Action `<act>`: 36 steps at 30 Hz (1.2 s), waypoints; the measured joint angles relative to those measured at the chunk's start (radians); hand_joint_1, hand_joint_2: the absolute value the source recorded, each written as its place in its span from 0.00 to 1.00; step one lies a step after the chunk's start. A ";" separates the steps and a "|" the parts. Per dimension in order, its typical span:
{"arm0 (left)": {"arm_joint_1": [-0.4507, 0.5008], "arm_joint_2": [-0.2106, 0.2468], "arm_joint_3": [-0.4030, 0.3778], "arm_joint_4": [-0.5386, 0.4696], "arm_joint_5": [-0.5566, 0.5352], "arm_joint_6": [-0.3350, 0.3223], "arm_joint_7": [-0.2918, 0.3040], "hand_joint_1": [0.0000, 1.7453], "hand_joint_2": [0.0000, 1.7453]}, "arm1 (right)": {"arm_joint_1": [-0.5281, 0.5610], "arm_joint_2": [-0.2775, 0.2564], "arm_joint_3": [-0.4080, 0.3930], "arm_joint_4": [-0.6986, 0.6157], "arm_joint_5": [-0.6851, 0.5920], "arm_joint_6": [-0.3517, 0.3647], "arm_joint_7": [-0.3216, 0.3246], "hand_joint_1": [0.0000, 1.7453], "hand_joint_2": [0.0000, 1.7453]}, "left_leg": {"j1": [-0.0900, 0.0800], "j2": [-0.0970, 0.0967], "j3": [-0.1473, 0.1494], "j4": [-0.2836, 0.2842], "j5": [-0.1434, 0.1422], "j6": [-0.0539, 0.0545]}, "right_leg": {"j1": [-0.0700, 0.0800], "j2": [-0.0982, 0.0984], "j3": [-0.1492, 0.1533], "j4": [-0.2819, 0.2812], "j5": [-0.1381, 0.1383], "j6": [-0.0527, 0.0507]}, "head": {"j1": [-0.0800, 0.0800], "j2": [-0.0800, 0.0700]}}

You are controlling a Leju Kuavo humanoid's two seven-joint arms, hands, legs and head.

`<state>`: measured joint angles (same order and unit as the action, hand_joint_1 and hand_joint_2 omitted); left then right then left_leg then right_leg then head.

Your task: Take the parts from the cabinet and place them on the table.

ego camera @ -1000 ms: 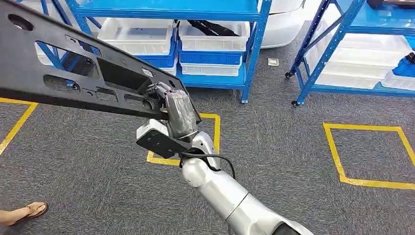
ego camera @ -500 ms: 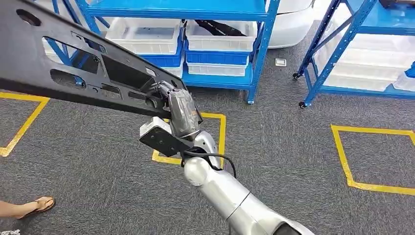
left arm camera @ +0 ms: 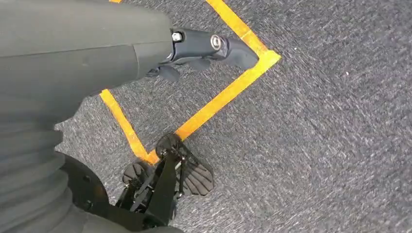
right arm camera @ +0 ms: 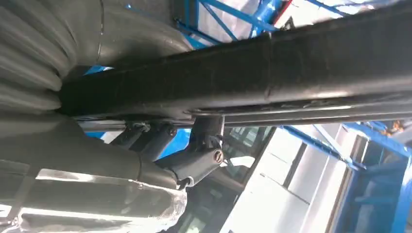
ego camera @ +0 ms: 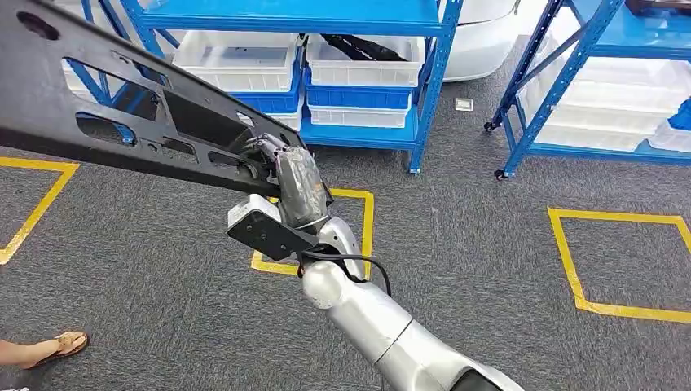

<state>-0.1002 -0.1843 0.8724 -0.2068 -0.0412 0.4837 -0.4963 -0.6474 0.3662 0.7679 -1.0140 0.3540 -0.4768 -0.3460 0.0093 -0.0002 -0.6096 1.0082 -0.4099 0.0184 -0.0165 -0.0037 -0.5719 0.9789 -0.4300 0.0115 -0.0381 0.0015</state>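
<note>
The right hand (ego camera: 281, 167) has its fingers (right arm camera: 204, 162) clamped on one end of a long black panel (ego camera: 98, 106), which reaches toward ten o'clock above the grey carpet (ego camera: 473, 244). At twelve o'clock stands a blue shelf rack (ego camera: 326, 16) with white bins (ego camera: 358, 61). The left hand (left arm camera: 97, 48) hangs over yellow floor tape (left arm camera: 228, 92); its fingers are open and hold nothing.

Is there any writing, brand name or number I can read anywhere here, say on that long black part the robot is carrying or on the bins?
None can be read.
The black part held by the right hand: no legible text.
White bins on the blue shelf: no labels to be made out.
Small white plate on the floor: too small to read.
Yellow floor tape: plain lines, no lettering.
</note>
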 joint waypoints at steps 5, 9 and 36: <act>0.000 0.000 0.000 0.000 0.000 0.000 0.000 0.00 1.00 | -0.002 0.000 0.000 -0.001 0.000 0.000 0.000 1.00 1.00 | 0.009 -0.001 0.013 -0.024 0.013 0.016 | 0.006 -0.001 -0.007 0.004 -0.004 0.009 | -0.002 0.000; 0.000 -0.005 0.000 0.000 -0.001 0.004 -0.019 0.00 1.00 | 0.009 -0.011 0.000 0.002 0.000 -0.001 -0.001 1.00 1.00 | 0.000 -0.017 0.011 -0.022 0.015 0.026 | 0.003 0.002 -0.048 0.083 -0.027 0.020 | 0.009 0.000; 0.008 0.009 -0.003 0.000 -0.015 -0.004 -0.011 0.00 1.00 | 0.012 -0.010 -0.014 0.008 0.000 0.009 -0.001 1.00 1.00 | -0.001 -0.008 0.018 -0.040 0.022 0.034 | 0.007 0.004 -0.163 0.321 -0.132 -0.010 | 0.003 0.000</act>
<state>-0.0925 -0.1751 0.8698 -0.2068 -0.0561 0.4799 -0.5077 -0.6353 0.3567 0.7542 -1.0056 0.3544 -0.4681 -0.3471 0.0083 -0.0083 -0.5913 0.9678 -0.3880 0.0527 -0.0096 -0.0001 -0.7349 1.3004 -0.5616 0.0018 -0.0347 0.0015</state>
